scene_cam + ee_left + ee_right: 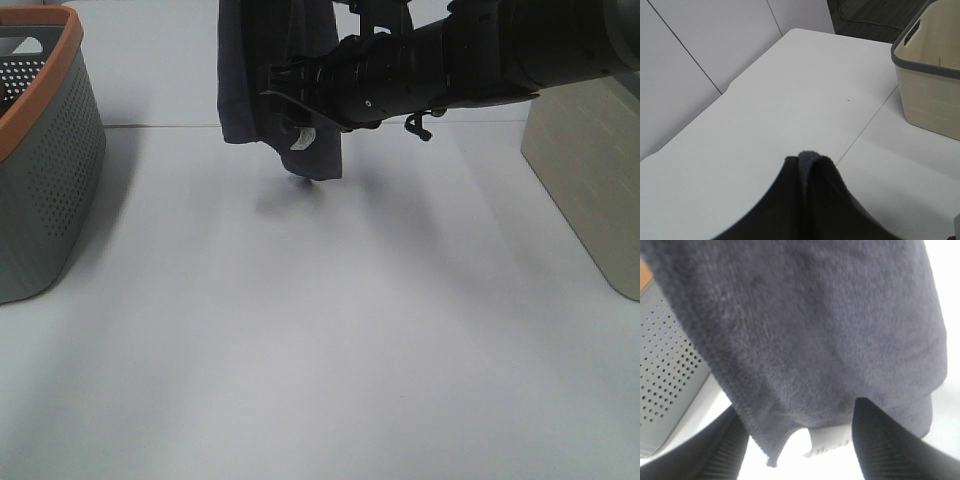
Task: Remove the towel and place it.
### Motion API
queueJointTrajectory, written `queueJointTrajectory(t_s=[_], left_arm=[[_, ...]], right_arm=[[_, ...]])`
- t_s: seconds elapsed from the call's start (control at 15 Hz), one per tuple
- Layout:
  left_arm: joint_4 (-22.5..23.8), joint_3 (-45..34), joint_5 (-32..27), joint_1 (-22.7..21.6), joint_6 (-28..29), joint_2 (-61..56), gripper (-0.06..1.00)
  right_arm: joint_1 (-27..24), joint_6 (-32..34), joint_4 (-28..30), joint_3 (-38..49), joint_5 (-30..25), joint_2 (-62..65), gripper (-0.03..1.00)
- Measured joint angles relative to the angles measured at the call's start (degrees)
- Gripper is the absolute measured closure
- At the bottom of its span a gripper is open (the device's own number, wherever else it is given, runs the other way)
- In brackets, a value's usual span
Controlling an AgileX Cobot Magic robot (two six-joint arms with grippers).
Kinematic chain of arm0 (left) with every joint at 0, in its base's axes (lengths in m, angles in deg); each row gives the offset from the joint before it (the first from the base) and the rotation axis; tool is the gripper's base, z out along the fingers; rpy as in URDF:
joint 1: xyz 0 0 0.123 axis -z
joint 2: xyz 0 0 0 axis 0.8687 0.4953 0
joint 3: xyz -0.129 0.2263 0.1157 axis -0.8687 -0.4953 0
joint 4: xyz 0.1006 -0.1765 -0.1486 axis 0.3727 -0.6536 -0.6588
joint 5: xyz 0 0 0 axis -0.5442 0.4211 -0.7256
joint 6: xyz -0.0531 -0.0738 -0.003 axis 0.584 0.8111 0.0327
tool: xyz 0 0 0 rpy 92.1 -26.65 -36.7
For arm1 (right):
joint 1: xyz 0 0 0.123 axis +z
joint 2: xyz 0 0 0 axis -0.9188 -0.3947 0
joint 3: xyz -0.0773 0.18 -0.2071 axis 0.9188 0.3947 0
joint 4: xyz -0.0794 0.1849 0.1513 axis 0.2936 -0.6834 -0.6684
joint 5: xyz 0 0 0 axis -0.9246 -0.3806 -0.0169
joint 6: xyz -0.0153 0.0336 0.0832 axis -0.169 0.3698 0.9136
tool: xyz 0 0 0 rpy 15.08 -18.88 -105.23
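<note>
Left fingers [790,200] clench the towel [807,159]; right fingers [885,440] gape wide at its hem.

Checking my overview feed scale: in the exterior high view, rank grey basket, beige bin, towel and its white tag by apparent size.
Largest: grey basket, cropped by the frame.
Next: beige bin and towel look about alike; bin cropped, towel partly behind the arm, so unranked.
Smallest: white tag.
</note>
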Motion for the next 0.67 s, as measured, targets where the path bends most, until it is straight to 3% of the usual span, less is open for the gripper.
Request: queueJointTrajectory(t_s=[0.47,0.67], left_arm=[[0.00,0.00,0.00,0.00,0.00,0.00,0.94],[0.00,0.00,0.00,0.00,0.06,0.00,0.94]], right_arm=[[0.00,0.52,-0.11,-0.17,4.35,-0.23,0.40],[0.00,0.46,-0.11,-0.57,5.16,-0.23,0.53]])
